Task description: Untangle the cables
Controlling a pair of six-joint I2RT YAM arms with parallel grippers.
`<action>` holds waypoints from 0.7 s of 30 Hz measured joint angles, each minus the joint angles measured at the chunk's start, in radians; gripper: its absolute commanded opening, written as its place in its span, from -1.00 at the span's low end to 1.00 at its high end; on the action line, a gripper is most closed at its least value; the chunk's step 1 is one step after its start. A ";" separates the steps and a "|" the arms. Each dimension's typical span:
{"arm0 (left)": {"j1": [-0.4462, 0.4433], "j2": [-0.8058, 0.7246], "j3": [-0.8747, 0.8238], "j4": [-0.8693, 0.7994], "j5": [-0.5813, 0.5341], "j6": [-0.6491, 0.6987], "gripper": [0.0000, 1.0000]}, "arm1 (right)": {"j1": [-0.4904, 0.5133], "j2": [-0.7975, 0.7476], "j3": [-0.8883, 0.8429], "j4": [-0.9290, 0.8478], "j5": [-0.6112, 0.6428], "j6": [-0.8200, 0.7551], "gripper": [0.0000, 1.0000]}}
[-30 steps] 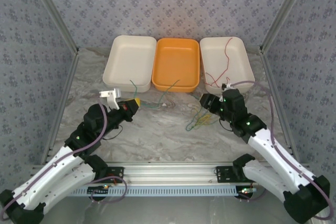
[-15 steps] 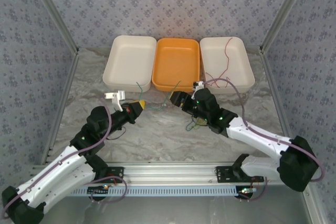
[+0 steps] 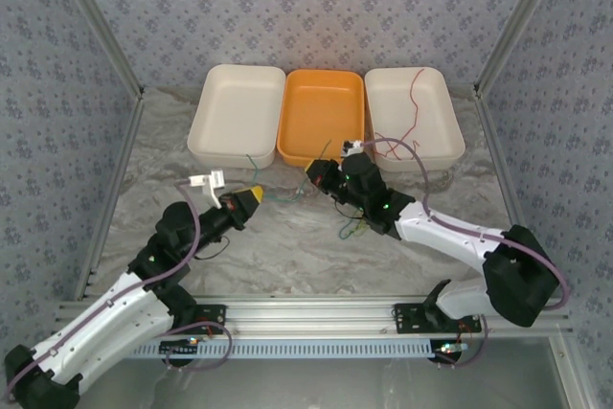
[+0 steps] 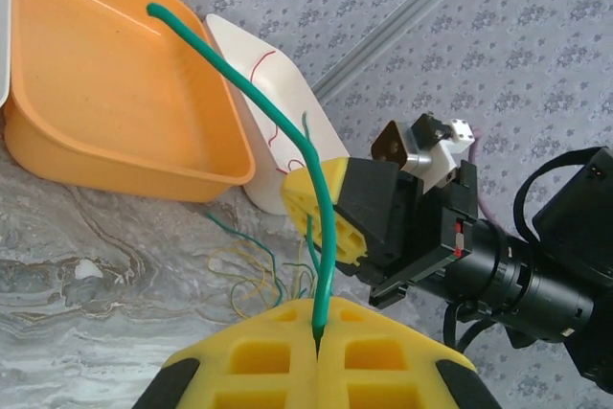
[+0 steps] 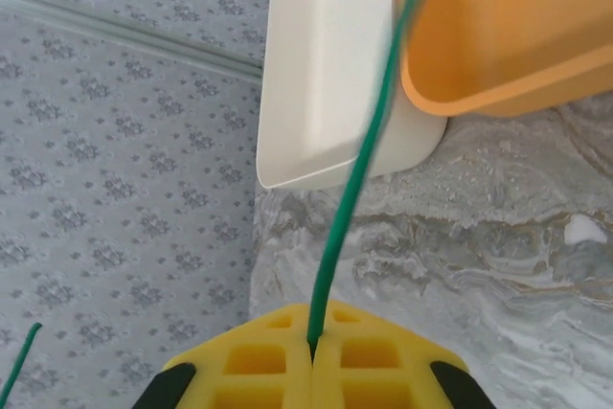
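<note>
Overhead, the left end effector (image 3: 251, 196) and right end effector (image 3: 314, 173) are facing each other just before the orange tray (image 3: 321, 156). Bare marble counter (image 3: 278, 256) is lying open on the near side. The tangled cables (image 3: 356, 225) are lying beneath the right arm, and a red cable (image 3: 414, 93) is resting in the right cream tray (image 3: 448, 131). At each wrist, the yellow pads (image 4: 263, 361) are pinching shut on a dark green cable (image 4: 287, 117); the right wrist's green strand (image 5: 356, 193) is crossing the tray edges.
</note>
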 measured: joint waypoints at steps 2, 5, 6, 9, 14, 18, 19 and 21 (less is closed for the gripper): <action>0.000 -0.029 -0.043 0.034 -0.038 -0.048 -1.00 | 0.001 -0.012 -0.024 0.041 0.025 0.009 -1.00; -0.005 -0.098 -0.163 0.116 -0.138 -0.150 -1.00 | 0.011 -0.044 -0.093 0.117 0.070 0.035 -1.00; -0.011 -0.122 -0.199 0.130 -0.171 -0.177 -1.00 | 0.018 -0.051 -0.111 0.134 0.078 0.043 -1.00; -0.036 -0.205 -0.273 0.120 -0.267 -0.269 -1.00 | 0.050 -0.066 -0.144 0.164 0.098 0.057 -1.00; -0.042 -0.262 -0.243 0.035 -0.357 -0.438 -1.00 | 0.097 -0.085 -0.146 0.196 0.126 0.058 -1.00; -0.042 -0.238 -0.216 -0.060 -0.375 -0.616 -0.32 | 0.106 -0.085 -0.135 0.184 0.147 0.024 -1.00; -0.041 -0.237 -0.214 -0.083 -0.391 -0.641 -0.01 | 0.103 -0.086 -0.127 0.171 0.171 0.006 -1.00; -0.034 -0.239 -0.200 -0.165 -0.423 -0.668 0.44 | 0.085 -0.094 -0.097 0.117 0.218 -0.048 -1.00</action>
